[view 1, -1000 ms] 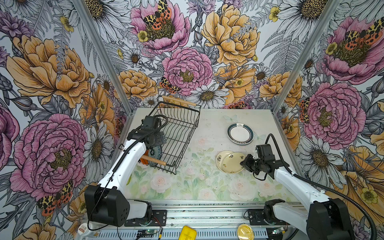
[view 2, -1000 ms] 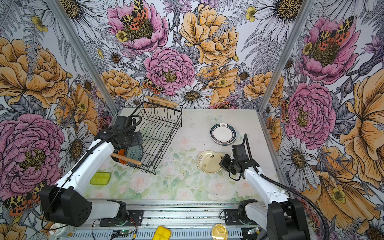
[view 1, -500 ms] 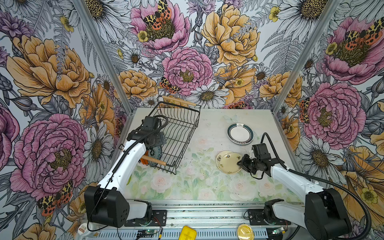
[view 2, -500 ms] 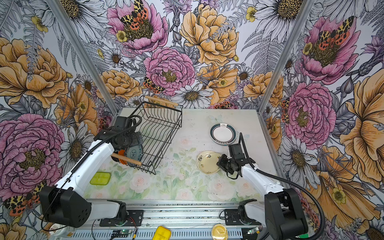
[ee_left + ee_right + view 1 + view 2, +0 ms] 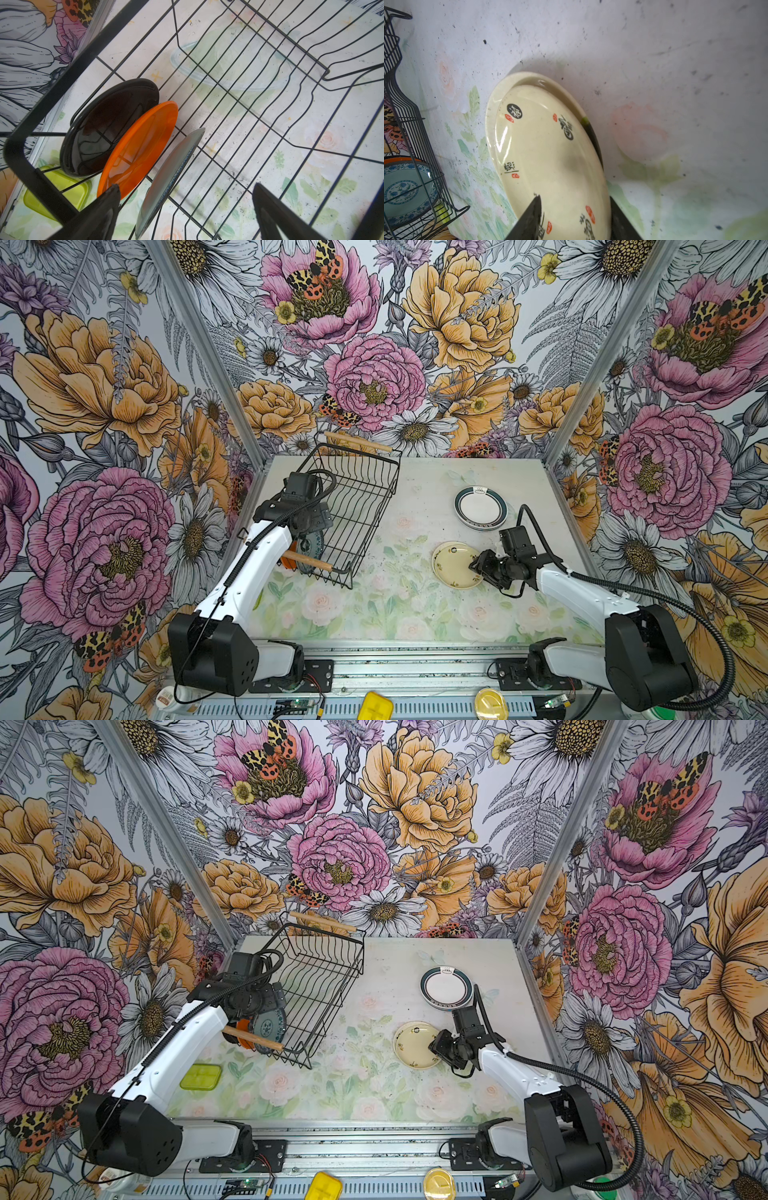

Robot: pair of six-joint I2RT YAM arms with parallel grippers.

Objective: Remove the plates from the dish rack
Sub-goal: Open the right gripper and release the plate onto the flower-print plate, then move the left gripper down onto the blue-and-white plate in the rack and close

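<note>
The black wire dish rack [image 5: 357, 506] [image 5: 320, 977] stands at the back left with three plates upright at its near end: black [image 5: 108, 124], orange [image 5: 141, 145] and blue-grey patterned [image 5: 172, 176] [image 5: 268, 1027]. My left gripper [image 5: 187, 191] [image 5: 309, 526] hangs open inside the rack, and the blue-grey plate's rim sits between its fingers, untouched. A cream plate [image 5: 550, 155] [image 5: 453, 566] lies on a second cream plate [image 5: 500, 87]. My right gripper [image 5: 574, 198] [image 5: 478, 566] straddles the top plate's right rim, jaws apart. A stack of white, teal-rimmed plates [image 5: 481, 508] [image 5: 446, 988] lies behind.
A yellow-green lidded box [image 5: 200, 1076] [image 5: 62, 187] sits on the table left of the rack, under my left arm. Flowered walls close in the table on three sides. A yellow block [image 5: 376, 707] and a round yellow lid [image 5: 490, 703] lie on the front rail.
My right gripper has slid the cream plate leftward onto the other cream plate, and its jaws have spread from shut. The left arm and the rack have not moved.
</note>
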